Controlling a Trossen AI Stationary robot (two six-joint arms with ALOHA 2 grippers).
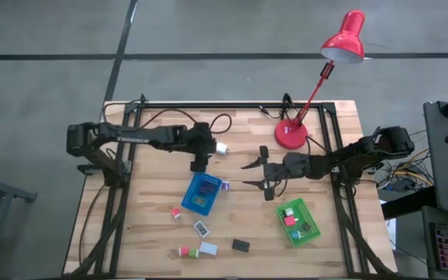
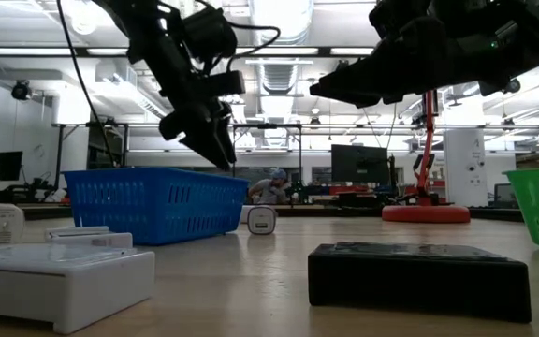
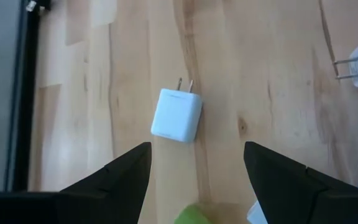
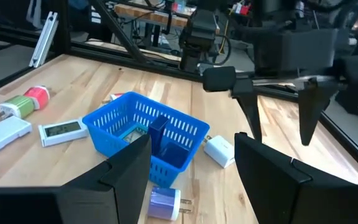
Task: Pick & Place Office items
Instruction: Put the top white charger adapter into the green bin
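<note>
- The left gripper (image 3: 194, 171) is held open and empty above a white plug adapter (image 3: 177, 114) lying on the table (image 1: 162, 233), beside the blue basket (image 1: 201, 194).
- The right gripper (image 1: 253, 173) is seen open, empty, mid-table.

Bare bench (image 1: 162, 175) lies open on the left side, between the frame rail and the blue basket (image 1: 201, 194). The middle is tight: the left gripper (image 1: 199, 165) hangs just beyond the basket, the right gripper (image 1: 253, 174) just beside it. The red lamp (image 1: 292, 134) blocks the far side; small items crowd the near edge.
</note>
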